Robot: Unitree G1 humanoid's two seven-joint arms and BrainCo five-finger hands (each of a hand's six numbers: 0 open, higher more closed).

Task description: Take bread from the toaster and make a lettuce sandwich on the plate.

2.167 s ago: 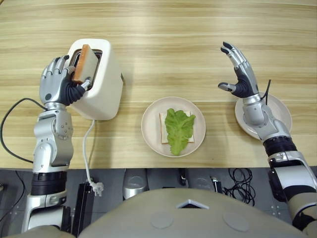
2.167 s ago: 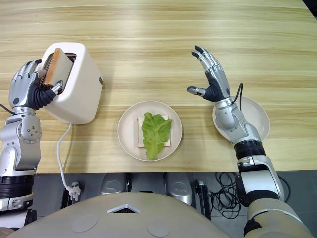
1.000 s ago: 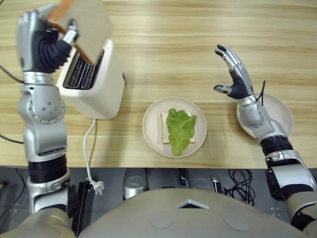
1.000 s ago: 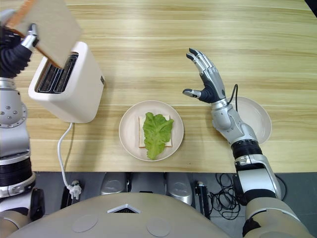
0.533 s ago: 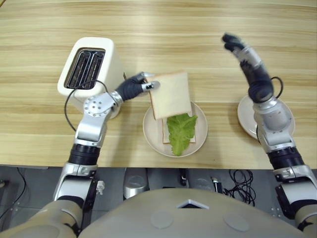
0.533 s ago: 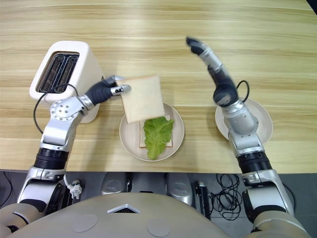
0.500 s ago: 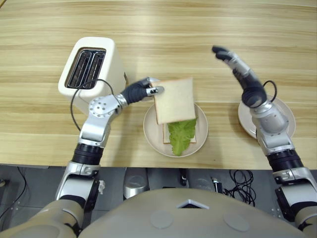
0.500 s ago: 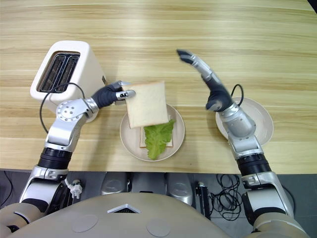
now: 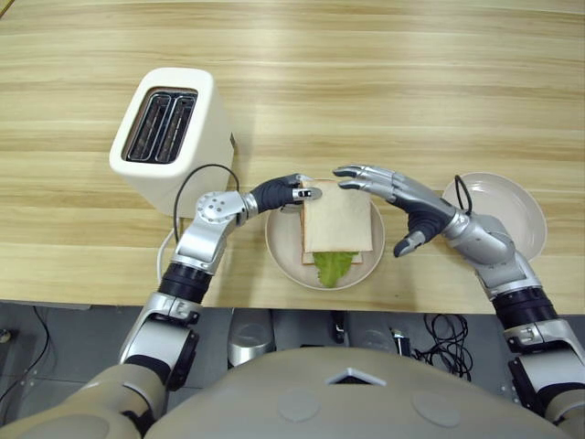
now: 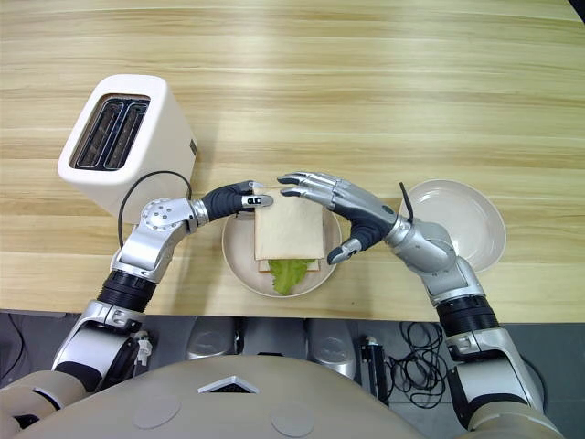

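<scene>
My left robot hand [image 9: 279,192] pinches a corner of the top bread slice [image 9: 338,224], so it lies over the lettuce [image 9: 332,267] on the plate [image 9: 274,240] just beside; my right robot hand [image 9: 402,197], fingers spread, hovers over its far edge, probably to steady it.

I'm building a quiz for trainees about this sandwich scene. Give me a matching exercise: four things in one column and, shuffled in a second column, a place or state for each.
Things:
1 toaster
2 top bread slice
3 lettuce
4 side plate

Places or states:
A peeks out from under the bread, near side
B stands left of the middle plate
C lies right of the right robot hand
D corner pinched by the left robot hand

Pairs: 1-B, 2-D, 3-A, 4-C
</scene>
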